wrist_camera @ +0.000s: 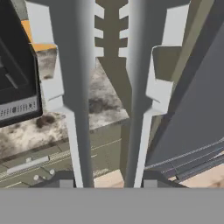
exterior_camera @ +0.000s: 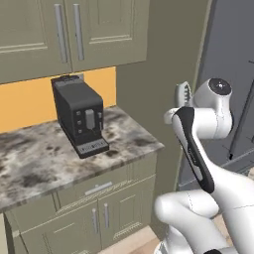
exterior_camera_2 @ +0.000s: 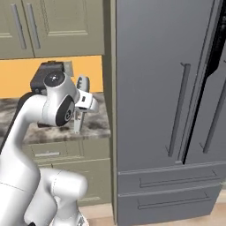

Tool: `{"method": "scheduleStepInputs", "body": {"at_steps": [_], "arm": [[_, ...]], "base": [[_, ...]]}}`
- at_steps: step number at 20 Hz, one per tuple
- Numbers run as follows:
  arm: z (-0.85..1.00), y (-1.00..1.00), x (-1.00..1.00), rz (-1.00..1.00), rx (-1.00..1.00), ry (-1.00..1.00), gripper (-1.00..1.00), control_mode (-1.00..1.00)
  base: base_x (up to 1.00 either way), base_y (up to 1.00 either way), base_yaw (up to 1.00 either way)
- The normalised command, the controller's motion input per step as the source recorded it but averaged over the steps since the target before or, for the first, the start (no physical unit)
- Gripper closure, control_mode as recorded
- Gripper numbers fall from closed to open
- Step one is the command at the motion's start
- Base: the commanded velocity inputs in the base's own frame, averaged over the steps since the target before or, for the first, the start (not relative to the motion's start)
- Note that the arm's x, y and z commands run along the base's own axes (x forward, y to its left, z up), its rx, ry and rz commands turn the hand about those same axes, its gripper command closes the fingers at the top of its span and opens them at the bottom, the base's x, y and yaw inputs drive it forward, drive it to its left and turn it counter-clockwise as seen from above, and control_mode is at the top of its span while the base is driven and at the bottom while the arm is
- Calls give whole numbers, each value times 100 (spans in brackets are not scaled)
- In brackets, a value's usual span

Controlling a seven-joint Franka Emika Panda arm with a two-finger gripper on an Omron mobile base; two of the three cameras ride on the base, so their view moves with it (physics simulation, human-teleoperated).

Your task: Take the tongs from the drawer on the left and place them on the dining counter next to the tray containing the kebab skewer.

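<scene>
A mottled granite wall counter (exterior_camera: 44, 158) carries a black coffee machine (exterior_camera: 79, 115), beside a grey fridge (exterior_camera_2: 163, 88). Raised between them, the gripper (wrist_camera: 107, 177) clamps the tongs (wrist_camera: 109, 87); the hand view shows their scalloped tips pointing away.

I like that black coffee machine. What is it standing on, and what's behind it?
The coffee machine stands on the speckled counter. Behind it is an orange wall, with cabinets above. Whatever is low on the wall right behind the machine is covered.
</scene>
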Motion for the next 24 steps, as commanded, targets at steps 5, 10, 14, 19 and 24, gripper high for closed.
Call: {"method": "scheduleStepInputs", "body": {"at_steps": [5, 10, 14, 19, 24], "arm": [[0, 0, 0, 0, 0, 0, 100, 100], [0, 0, 0, 0, 0, 0, 100, 100], [0, 0, 0, 0, 0, 0, 100, 100], [0, 0, 0, 0, 0, 0, 100, 100], [0, 0, 0, 0, 0, 0, 100, 100]], "base": [[-53, -6, -21], [-40, -27, -38], [-20, -42, -47], [-5, -47, -51], [-6, -48, -51]]}}
